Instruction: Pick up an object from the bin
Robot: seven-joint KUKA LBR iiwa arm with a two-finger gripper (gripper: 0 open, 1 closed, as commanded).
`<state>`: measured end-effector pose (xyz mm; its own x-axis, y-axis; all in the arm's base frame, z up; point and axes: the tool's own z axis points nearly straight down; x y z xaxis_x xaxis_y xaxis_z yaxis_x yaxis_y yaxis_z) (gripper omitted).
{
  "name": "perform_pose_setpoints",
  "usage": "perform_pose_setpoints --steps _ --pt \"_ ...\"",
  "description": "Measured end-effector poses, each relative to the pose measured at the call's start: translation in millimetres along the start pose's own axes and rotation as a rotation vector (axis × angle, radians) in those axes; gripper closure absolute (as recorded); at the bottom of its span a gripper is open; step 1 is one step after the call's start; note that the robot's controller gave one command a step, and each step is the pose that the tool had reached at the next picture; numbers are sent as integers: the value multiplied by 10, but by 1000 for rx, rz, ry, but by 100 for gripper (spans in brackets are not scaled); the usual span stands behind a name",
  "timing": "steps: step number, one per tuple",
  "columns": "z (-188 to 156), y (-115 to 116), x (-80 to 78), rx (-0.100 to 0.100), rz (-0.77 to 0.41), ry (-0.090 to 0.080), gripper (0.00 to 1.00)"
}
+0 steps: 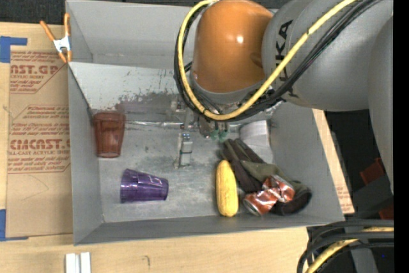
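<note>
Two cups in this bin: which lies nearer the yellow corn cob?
The purple cup, lying on its side left of the yellow corn cob; the reddish-brown cup sits farther off, by the left wall.

The grey metal bin (128, 29) is carrying on its scuffed floor a brownish-red plastic cup (108, 134) by the left wall, a purple plastic cup (144, 187) lying on its side near the front, and, front right, a yellow oblong cob-shaped thing (227, 188) lying beside a crushed red-and-silver can (268, 195) and a dark crumpled piece of fabric (246, 162).
</note>
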<state>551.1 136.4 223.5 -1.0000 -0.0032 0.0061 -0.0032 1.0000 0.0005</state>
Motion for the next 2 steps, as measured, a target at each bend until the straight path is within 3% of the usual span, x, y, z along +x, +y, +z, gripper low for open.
perform_pose_setpoints --steps 1,2 --pt "-49 -9 -14 -1 2 -8 0" --pt "774 277 243 -2 -10 -11 0"
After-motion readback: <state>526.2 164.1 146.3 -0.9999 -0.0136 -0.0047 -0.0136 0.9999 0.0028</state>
